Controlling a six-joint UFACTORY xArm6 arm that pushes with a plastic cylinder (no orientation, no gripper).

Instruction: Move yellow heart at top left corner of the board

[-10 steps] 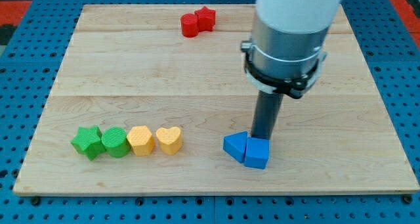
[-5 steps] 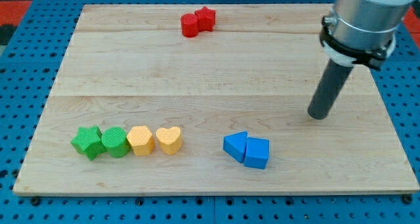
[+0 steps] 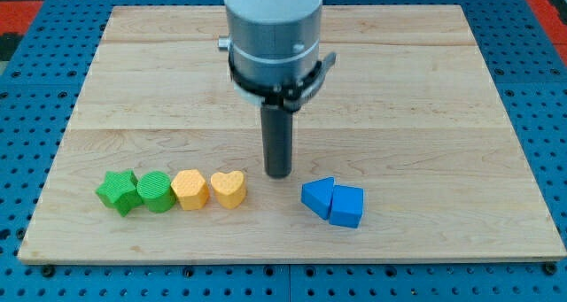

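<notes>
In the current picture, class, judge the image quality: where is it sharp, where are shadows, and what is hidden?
Camera view: lighting even, no glare; yellow heart and blue blocks sharp; faint soft shadow around my tip; the arm's wide body hides the board's top centre.

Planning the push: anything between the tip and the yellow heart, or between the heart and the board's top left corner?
Nothing visible either way. My tip sits just right of the yellow heart with bare board between. The yellow hexagon block touches the heart on the left, beside the diagonal route to the top left corner, not on it.
</notes>
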